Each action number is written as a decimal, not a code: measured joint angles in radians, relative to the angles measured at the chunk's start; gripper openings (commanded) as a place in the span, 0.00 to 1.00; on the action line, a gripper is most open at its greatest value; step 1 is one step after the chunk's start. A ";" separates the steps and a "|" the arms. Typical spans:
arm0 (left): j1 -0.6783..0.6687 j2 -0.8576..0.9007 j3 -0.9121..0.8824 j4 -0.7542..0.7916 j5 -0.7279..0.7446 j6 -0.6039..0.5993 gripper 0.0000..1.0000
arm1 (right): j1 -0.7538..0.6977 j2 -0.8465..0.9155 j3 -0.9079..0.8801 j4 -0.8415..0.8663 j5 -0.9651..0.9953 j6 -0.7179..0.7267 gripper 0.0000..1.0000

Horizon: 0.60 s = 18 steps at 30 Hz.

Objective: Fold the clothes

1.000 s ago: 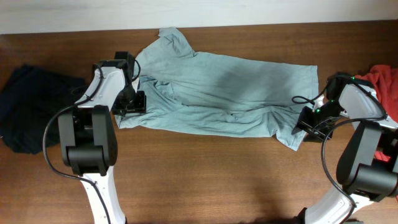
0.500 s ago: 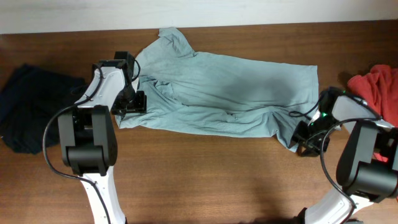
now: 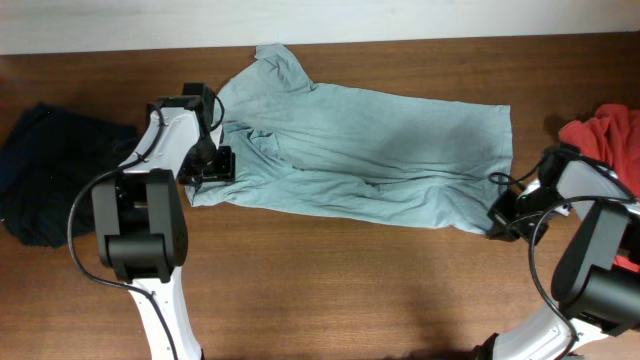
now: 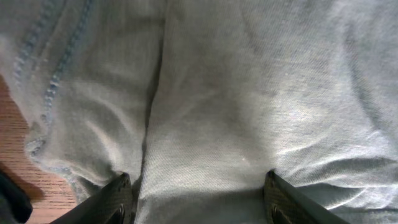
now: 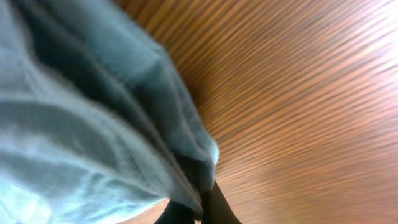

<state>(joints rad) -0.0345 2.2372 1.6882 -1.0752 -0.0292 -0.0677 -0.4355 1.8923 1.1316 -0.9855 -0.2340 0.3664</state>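
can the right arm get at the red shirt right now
Probably not yet: the right gripper is shut on a corner of the grey-blue T-shirt. The red garment lies close by, nothing between, so likely reachable once it lets go.

a brown wooden desk (image 3: 350, 290) with fine grain running left to right fills the overhead view, and its widest bare stretch lies along the near side. a pale white band (image 3: 400, 20) borders its far edge. in the right wrist view the same wood shows as blurred diagonal streaks. in the left wrist view only a small reddish patch shows at lower left.
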 measured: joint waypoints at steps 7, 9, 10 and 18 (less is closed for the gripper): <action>0.024 0.000 -0.002 -0.008 0.027 0.000 0.68 | -0.013 0.000 0.006 0.000 0.130 -0.001 0.04; 0.031 0.000 -0.002 -0.016 0.029 0.000 0.68 | -0.013 0.000 0.007 0.000 0.146 -0.001 0.04; 0.033 0.000 -0.002 -0.023 0.029 0.000 0.67 | -0.013 0.000 0.008 -0.002 0.156 -0.001 0.05; 0.043 0.003 0.000 -0.082 0.029 0.000 0.67 | -0.013 0.000 0.010 -0.050 0.288 -0.003 0.12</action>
<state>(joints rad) 0.0090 2.2406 1.6878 -1.1568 0.0002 -0.0673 -0.4484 1.8923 1.1412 -1.0359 0.0540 0.3630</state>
